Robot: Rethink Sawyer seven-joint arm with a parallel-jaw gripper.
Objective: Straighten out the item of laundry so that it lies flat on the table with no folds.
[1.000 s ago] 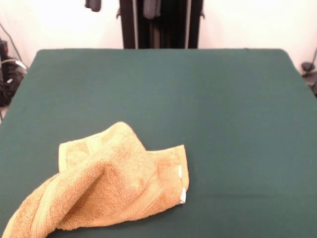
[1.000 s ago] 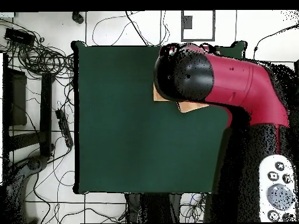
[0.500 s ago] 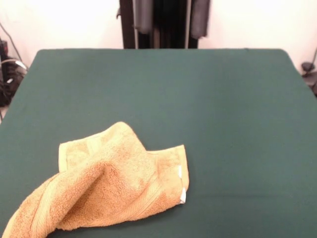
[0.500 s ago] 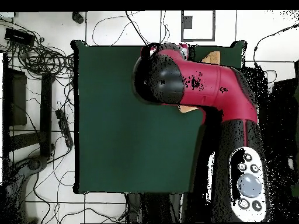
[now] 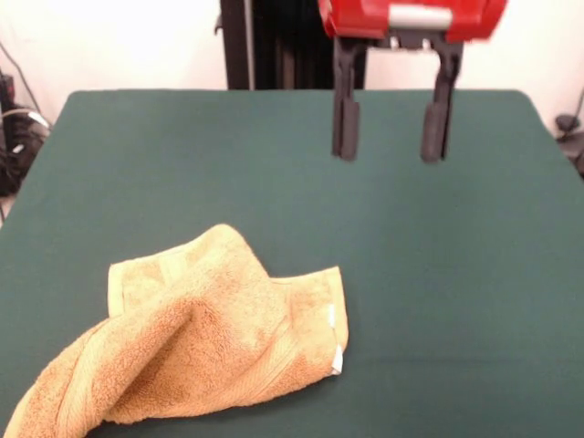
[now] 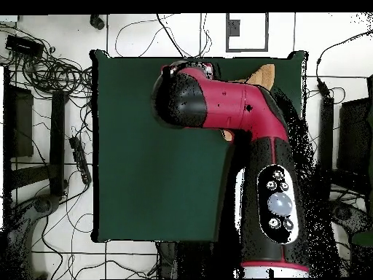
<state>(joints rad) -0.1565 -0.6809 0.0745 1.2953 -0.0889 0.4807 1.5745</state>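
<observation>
Orange-tan terry towel (image 5: pixel 196 342): crumpled, one thick fold rolled over its middle, long axis running diagonally from the counter's near left corner up toward the centre; small white label (image 5: pixel 335 358) at its right edge. Dark green felt counter (image 5: pixel 456 274): towel on its near left part, otherwise bare. Gripper (image 5: pixel 390 146): red-bodied, two black fingers (image 5: pixel 345 128) spread wide, empty, hanging above the counter toward the far side, well apart from the towel. Towel lies nearer the camera and leftward of the fingers. Overhead, the arm (image 6: pixel 233 117) hides most of the towel.
</observation>
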